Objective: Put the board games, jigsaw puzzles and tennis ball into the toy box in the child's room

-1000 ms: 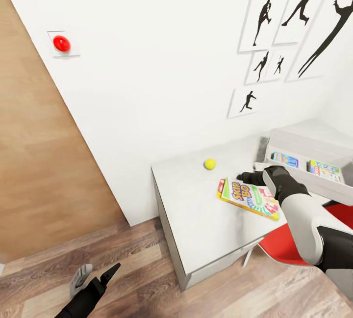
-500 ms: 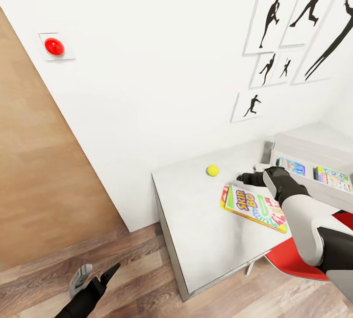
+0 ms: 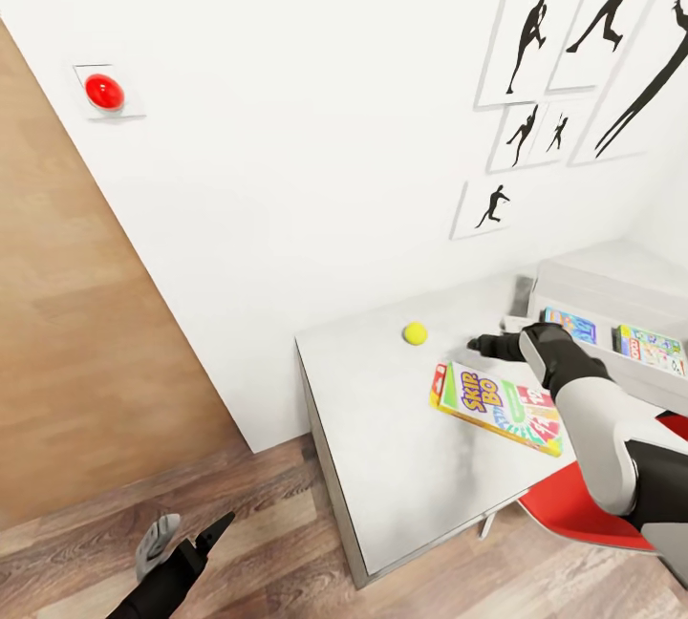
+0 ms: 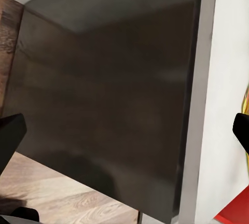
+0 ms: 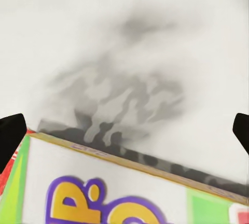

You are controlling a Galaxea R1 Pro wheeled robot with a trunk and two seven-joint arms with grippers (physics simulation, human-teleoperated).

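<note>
The right tool (image 3: 483, 344) hovers with jaws apart above the Skip-Bo box (image 3: 497, 406) on the counter (image 3: 382, 428), probably to grasp it. The tennis ball (image 3: 414, 333) lies at ten o'clock from the box. The toy box (image 3: 612, 299), at two o'clock, holds two games. The left tool (image 3: 182, 538) hangs open over the floor.

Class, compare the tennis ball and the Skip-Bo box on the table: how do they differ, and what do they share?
The tennis ball is small, round and plain yellow-green; the Skip-Bo box is flat, rectangular, much larger and multicoloured with a printed title. The ball lies nearer the wall, the box nearer the table's front edge. Both rest on the table, outside the toy box.
</note>
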